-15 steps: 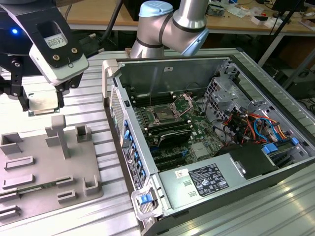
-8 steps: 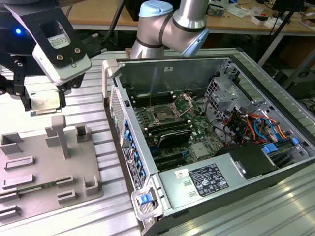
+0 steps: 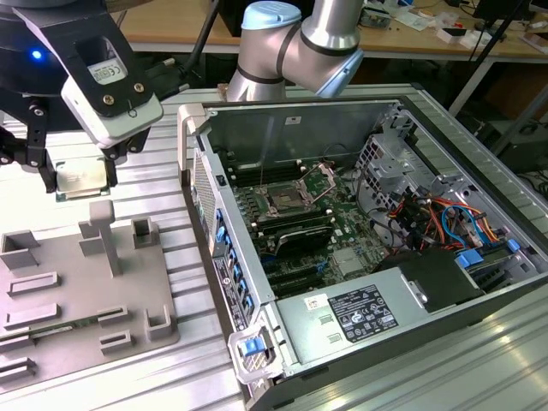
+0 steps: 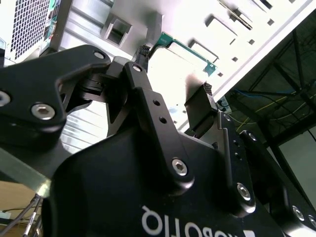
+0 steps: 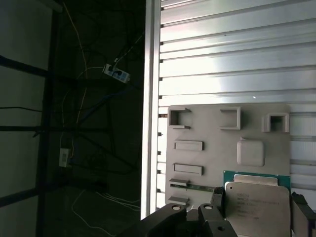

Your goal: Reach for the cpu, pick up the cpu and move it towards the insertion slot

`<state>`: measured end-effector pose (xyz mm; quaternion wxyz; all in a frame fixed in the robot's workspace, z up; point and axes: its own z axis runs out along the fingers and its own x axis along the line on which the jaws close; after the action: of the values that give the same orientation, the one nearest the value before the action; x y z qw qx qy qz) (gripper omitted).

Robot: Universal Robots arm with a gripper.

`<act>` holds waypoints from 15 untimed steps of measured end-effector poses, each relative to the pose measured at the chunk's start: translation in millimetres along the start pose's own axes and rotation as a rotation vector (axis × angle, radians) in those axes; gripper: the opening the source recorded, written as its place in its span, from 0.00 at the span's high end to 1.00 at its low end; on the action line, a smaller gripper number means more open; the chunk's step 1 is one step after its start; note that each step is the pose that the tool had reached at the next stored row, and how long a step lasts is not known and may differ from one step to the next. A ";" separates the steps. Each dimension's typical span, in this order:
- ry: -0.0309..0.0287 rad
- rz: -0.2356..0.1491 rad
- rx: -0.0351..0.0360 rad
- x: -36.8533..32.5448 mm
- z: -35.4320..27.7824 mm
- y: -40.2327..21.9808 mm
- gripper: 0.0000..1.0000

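Note:
The cpu [image 3: 81, 178] is a flat silvery square with a thin green rim. It hangs above the back edge of the grey fixture plate [image 3: 86, 295] at the exterior view's left. My gripper [image 3: 79, 171] is shut on it, one black finger on each side. In the second wrist view the fingers [image 4: 143, 53] clamp the cpu [image 4: 180, 66] by its edges. The first wrist view looks down on the cpu [image 5: 256, 205] held in the gripper [image 5: 259, 206] over the plate [image 5: 217, 163]. The insertion slot [image 3: 282, 203] lies inside the open computer case, well off to the exterior view's right of the gripper.
The open computer case [image 3: 291, 116] has a tall near wall [image 3: 224, 257] between the plate and the motherboard. A raised post [image 3: 101, 229] and small brackets stand on the plate. The ribbed metal table [image 3: 171, 111] ends at an edge [image 5: 150, 108] beside the plate.

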<state>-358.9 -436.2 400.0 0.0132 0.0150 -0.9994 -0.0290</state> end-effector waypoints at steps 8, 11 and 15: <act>0.0000 0.000 0.0000 -3.1 -0.1 -0.1 0.45; 0.0000 0.000 0.0000 -4.0 -0.1 -0.1 0.45; 0.0000 0.000 0.0001 -5.3 -0.2 -0.2 0.45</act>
<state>-353.6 -436.2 400.0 0.0132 0.0150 -0.9994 -0.0290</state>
